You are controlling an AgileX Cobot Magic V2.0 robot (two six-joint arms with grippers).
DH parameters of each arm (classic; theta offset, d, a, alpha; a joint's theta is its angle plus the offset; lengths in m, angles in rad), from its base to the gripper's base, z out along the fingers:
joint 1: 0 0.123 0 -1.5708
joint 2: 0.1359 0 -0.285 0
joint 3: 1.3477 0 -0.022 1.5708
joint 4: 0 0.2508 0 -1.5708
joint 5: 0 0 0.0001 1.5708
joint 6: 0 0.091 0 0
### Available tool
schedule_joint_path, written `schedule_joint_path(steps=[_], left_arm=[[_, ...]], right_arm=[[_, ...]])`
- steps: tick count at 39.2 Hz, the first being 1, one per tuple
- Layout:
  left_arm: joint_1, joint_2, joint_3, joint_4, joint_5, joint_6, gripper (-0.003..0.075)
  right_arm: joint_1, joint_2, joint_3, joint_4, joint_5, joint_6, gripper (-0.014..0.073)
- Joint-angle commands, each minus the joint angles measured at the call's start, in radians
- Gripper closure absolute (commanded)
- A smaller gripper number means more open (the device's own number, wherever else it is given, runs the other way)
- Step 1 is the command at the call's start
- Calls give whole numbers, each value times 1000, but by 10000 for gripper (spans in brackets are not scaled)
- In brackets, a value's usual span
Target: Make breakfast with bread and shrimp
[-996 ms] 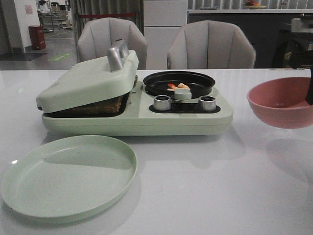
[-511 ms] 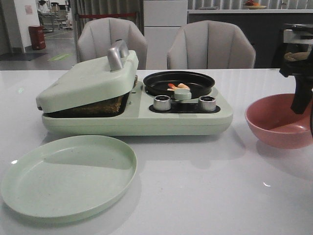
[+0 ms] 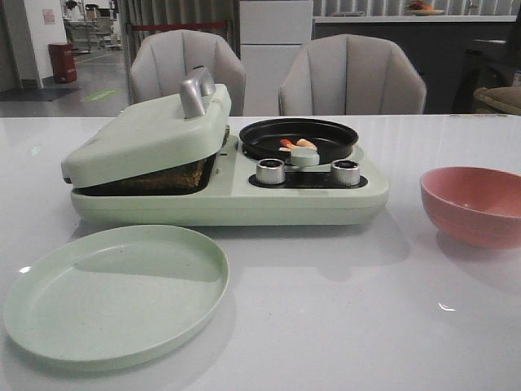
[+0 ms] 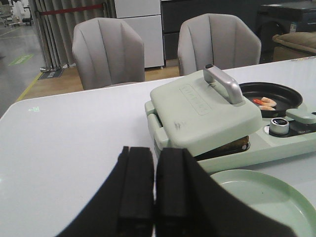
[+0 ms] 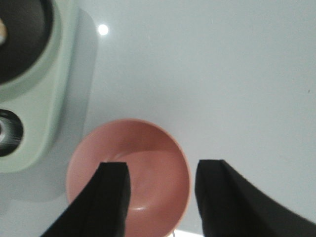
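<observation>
A few orange-and-white shrimp [image 3: 295, 144] lie in the black pan [image 3: 326, 129] on the right half of the green breakfast maker [image 3: 228, 199]; they also show in the left wrist view [image 4: 266, 102]. The bread is under the half-lowered lid [image 3: 146, 134]; only a brown edge [image 3: 167, 175] shows in the gap. My left gripper [image 4: 154, 153] is shut and empty, above the table to the left of the maker. My right gripper [image 5: 160, 170] is open and empty, high above the pink bowl [image 5: 158, 158]. Neither gripper shows in the front view.
The empty pink bowl [image 3: 472, 204] stands on the table right of the maker. An empty green plate [image 3: 114, 293] lies at the front left. Two silver knobs [image 3: 270, 170] sit on the maker's front. Two chairs [image 3: 350, 73] stand behind the table.
The pink bowl came down onto the table at the right. My right gripper let go of it and rose out of the front view. The maker and plate have not moved.
</observation>
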Motion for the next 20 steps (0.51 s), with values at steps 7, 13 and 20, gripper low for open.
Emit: schedule_joint_path(steps=[7,13,20], left_arm=[[-5,13,-26,-7,-107,-11,606],[-5,13,-26,-7,-119,-11,606],[-5,13,-26,-17,-119,-11,606]], right_arm=[[100,-276,139,58,-215,-14,168],[191,-422,302,65,-380,-14,168],[281,-614,512,69,-567,-13,168]])
